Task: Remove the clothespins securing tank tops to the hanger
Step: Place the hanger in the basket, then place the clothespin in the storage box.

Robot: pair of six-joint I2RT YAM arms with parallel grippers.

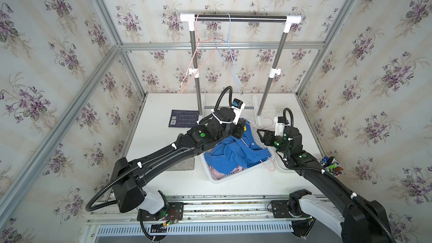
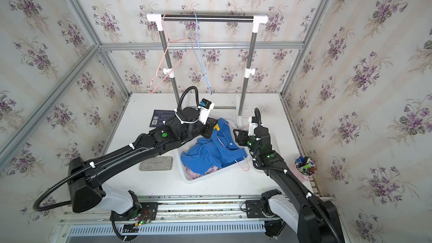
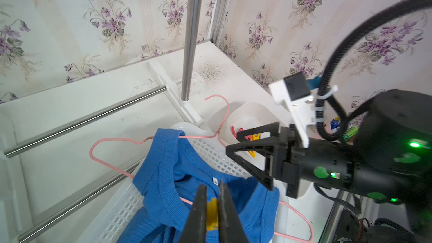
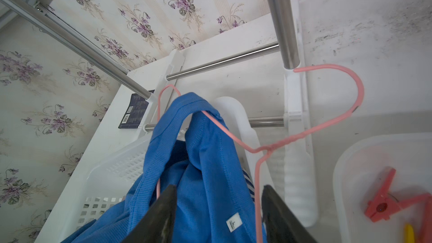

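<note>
Pinching the yellow clothespin [image 3: 211, 216], the left claw [image 3: 212, 186] should squeeze fully, then pull straight off the blue tank top [image 3: 168, 160]; right claw [image 4: 219, 188] hangs spread near the pink hanger [image 4: 268, 147]

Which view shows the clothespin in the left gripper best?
Left wrist: the yellow clothespin is close up, pinched in the shut left gripper over the blue top. Both top views show only a small yellow sliver at the gripper. The right wrist view misses it.
</note>
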